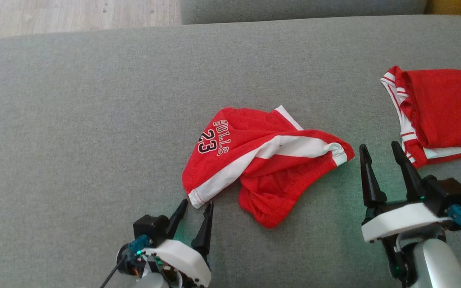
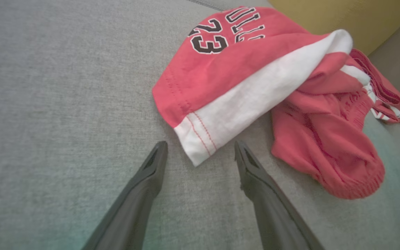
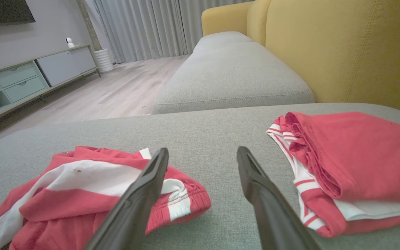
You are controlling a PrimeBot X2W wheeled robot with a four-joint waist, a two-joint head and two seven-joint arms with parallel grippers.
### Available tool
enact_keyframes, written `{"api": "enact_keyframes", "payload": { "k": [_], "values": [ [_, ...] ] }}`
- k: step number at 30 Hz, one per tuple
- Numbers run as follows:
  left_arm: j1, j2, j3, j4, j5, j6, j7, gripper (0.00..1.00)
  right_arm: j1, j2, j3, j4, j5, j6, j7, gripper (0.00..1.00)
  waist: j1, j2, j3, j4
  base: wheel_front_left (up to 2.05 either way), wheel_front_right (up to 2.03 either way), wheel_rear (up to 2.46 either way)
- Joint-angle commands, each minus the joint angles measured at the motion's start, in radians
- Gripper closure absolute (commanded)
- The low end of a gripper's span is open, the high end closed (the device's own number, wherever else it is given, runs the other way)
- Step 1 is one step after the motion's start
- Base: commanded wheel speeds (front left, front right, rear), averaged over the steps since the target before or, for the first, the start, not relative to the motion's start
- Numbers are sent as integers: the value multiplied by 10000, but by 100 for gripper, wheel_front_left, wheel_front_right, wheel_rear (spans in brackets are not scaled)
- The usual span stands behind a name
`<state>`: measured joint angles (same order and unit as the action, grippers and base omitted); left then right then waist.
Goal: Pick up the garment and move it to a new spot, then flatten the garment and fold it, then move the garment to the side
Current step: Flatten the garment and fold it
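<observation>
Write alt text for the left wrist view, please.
Crumpled red-and-white fabric basketball shorts printed 23 lie on a grey woven sofa cushion. The left tool is open, its two dark fingers flanking the shorts' white hem corner.

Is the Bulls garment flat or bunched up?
Bunched up: the Bulls garment lies crumpled on the cushion, white stripe twisted, fabric overlapping.

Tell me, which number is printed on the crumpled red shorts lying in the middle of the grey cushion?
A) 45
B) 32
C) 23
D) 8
C: the crumpled red shorts carry a dark, white-edged 23, readable in the head and left wrist views.
</observation>
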<state>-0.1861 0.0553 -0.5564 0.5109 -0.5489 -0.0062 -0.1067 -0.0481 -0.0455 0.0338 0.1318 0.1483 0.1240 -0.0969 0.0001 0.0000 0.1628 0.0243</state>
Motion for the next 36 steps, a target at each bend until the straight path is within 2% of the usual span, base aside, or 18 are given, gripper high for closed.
{"api": "enact_keyframes", "payload": {
  "k": [1,5,6,7,8,9,10,12,13,20,26,31,33,35,36],
  "values": [
    [-436,-37,152,-249,-93,-82,-131,0,-406,-47,223,-314,-47,67,-122,0,-1,0,10,-20,0,0,0],
    [-531,-44,-13,-336,-322,-211,-303,0,-420,-47,213,-266,-15,67,-165,0,-1,0,2,-49,0,0,0],
    [-531,-45,-43,-357,-431,-252,-308,3,-421,-47,209,-253,-8,67,-172,0,-1,0,-4,-55,0,0,0],
    [-532,-46,-89,-394,-551,-303,-320,9,-422,-47,206,-239,0,67,-179,0,-1,0,-15,-61,0,0,0],
    [-534,-47,-131,-422,-663,-324,-338,24,-425,-47,202,-223,10,67,-188,0,-1,0,-29,-69,0,0,0],
    [-541,-47,-176,-433,-743,-328,-356,32,-425,-47,201,-202,15,67,-195,0,-1,0,-46,-79,0,0,0],
    [-557,-48,-214,-442,-794,-311,-400,45,-423,-47,200,-184,19,67,-203,0,-1,0,-62,-91,0,0,0],
    [-541,-48,-247,-401,-989,-207,-367,58,-413,-47,197,-151,18,67,-214,0,-1,0,-94,-118,0,0,0],
    [-547,-49,-294,-362,-1050,-183,-308,60,-405,-47,194,-141,18,67,-219,0,-1,0,-111,-131,0,0,0],
    [-594,-49,-443,34,-1317,-113,-160,54,-364,-47,213,-115,23,67,-213,0,-1,0,-179,-240,0,0,0],
    [-754,-50,-561,286,-1538,-96,-463,61,-308,-47,217,-108,30,67,-215,0,-1,0,-249,-333,0,0,0],
    [-957,-50,-648,335,-1668,-100,-856,60,-170,-47,228,-6,-24,67,-92,0,-1,0,-308,-351,0,0,0],
    [-1021,-50,-720,392,-1733,-111,-885,64,-116,-47,279,32,8,67,-62,0,-1,0,-323,-358,0,0,0],
    [-1122,-50,-785,497,-1783,-108,-912,80,-61,-47,353,69,33,67,-23,0,-1,0,-328,-377,0,0,0],
    [-1183,-50,-798,554,-1810,-96,-940,99,-35,-47,404,88,61,67,5,0,-1,0,-327,-389,0,0,0]
  ]
}}
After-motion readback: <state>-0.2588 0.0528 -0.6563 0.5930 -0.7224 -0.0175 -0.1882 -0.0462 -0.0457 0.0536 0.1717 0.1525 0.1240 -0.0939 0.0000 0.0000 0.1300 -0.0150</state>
